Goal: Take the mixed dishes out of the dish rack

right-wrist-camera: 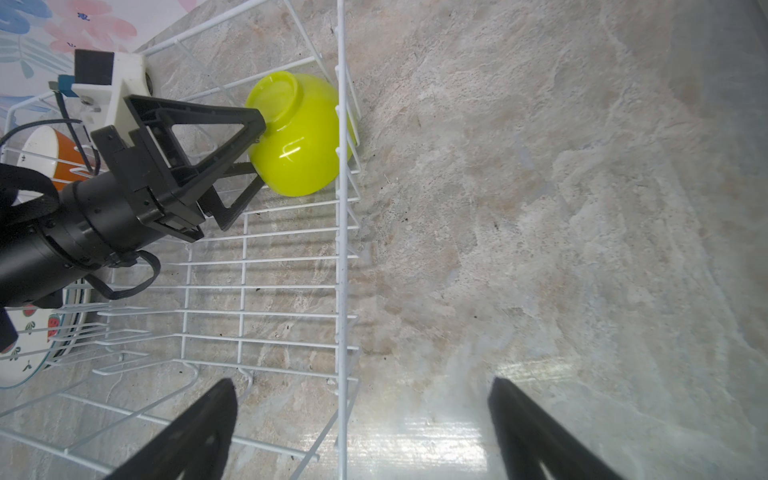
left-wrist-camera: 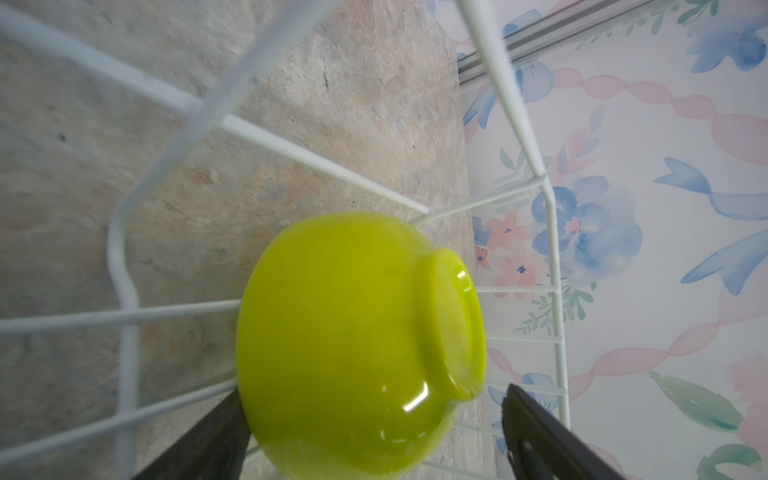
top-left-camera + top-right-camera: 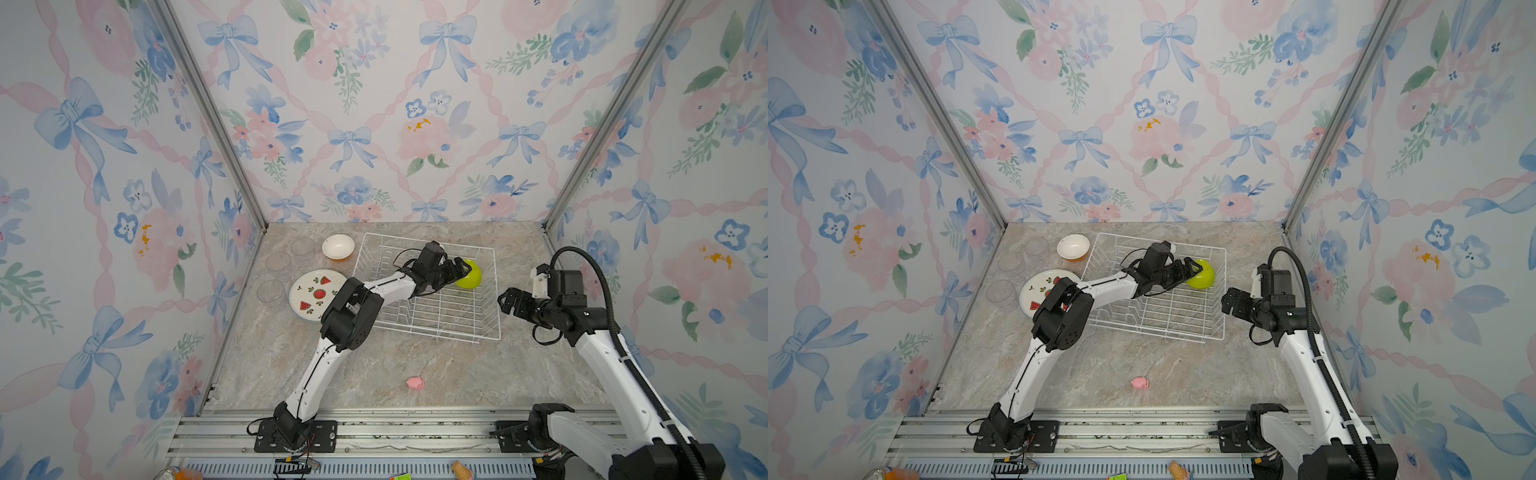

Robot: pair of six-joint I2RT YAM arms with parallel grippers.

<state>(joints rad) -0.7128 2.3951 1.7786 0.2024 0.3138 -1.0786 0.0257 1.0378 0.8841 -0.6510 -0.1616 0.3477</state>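
Note:
The lime-green bowl (image 3: 471, 276) (image 3: 1202, 276) (image 2: 357, 345) (image 1: 299, 137) lies tipped over in the far right corner of the white wire dish rack (image 3: 453, 311) (image 3: 1183, 311) (image 2: 291, 149) (image 1: 340, 249). My left gripper (image 3: 464, 270) (image 3: 1196, 268) (image 2: 374, 395) (image 1: 259, 151) reaches across the rack and stands open, its jaws straddling the bowl. One finger is clear of the bowl's foot ring. My right gripper (image 3: 503, 301) (image 3: 1227, 301) (image 1: 361, 384) hangs open and empty over the rack's right edge.
Left of the rack on the table are a fruit-print plate (image 3: 313, 293) (image 3: 1044, 286), an orange bowl with a white inside (image 3: 338, 246) (image 3: 1073, 246) and three clear glasses (image 3: 278, 262). A pink toy (image 3: 414, 382) (image 3: 1140, 382) lies near the front.

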